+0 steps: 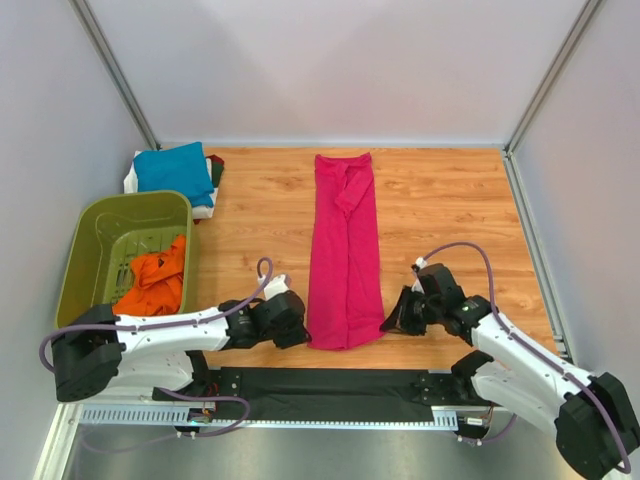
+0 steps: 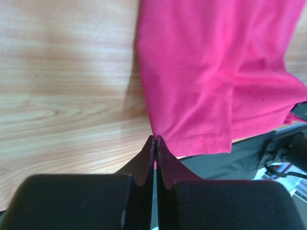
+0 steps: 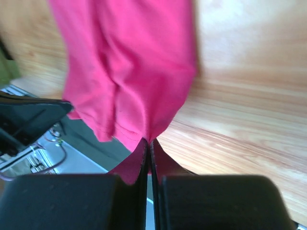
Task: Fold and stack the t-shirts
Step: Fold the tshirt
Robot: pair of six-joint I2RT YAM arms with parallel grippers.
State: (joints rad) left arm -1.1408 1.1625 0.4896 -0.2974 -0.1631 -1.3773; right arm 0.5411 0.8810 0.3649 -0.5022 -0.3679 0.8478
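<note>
A magenta-pink t-shirt (image 1: 345,250) lies as a long narrow strip down the middle of the wooden table, sleeves folded in. My left gripper (image 1: 300,330) is shut on its near left hem corner, and the shirt fills the upper right of the left wrist view (image 2: 211,76). My right gripper (image 1: 392,322) is shut on the near right hem corner, with the shirt hanging ahead of it in the right wrist view (image 3: 124,72). An orange t-shirt (image 1: 155,280) lies crumpled in the basket. A folded teal-blue t-shirt (image 1: 172,168) lies on a white one (image 1: 203,209) at the back left.
An olive-green plastic basket (image 1: 85,255) stands at the left, next to my left arm. A black mat (image 1: 330,385) runs along the table's near edge between the arm bases. Grey walls close the back and sides.
</note>
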